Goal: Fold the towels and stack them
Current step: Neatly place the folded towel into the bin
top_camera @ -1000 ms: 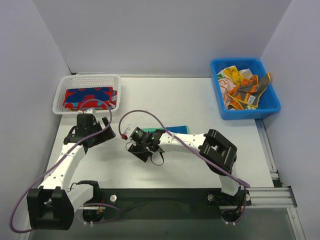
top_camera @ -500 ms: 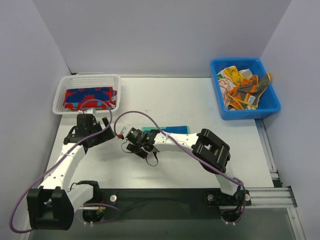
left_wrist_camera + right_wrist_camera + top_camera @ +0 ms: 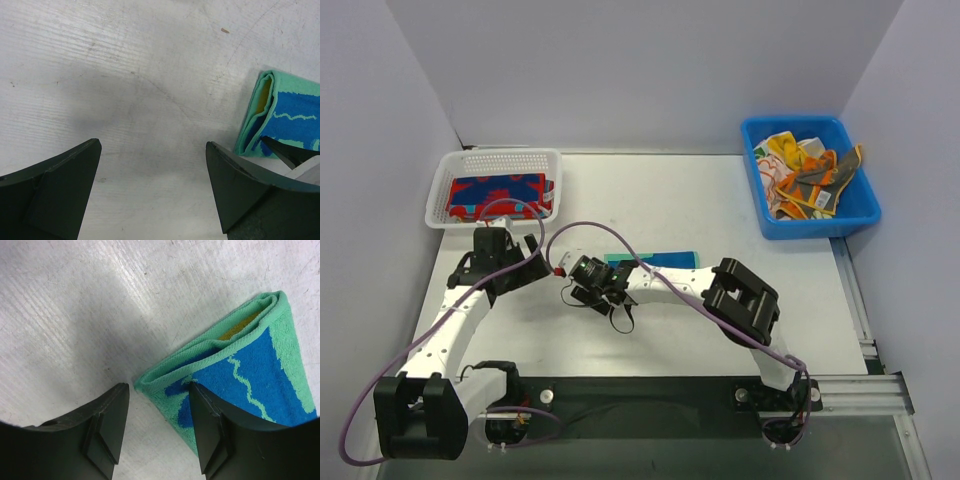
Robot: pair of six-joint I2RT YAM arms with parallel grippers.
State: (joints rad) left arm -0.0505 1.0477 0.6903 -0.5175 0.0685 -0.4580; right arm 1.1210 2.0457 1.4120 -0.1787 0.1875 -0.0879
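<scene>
Left gripper (image 3: 152, 145) is spread wide over the bare table (image 3: 125, 75), nothing in it. Right gripper (image 3: 157, 387) is partly parted, straddling a corner of the folded teal towel (image 3: 250, 375) mid-table, and I don't see it clamping. The red-and-blue towel (image 3: 500, 192) lies in the white mesh basket (image 3: 500, 155). Crumpled towels (image 3: 805, 175) fill the blue bin (image 3: 810, 228).

White scuffed table (image 3: 700, 210); plain lavender-grey walls (image 3: 640, 70) on three sides; even light.
</scene>
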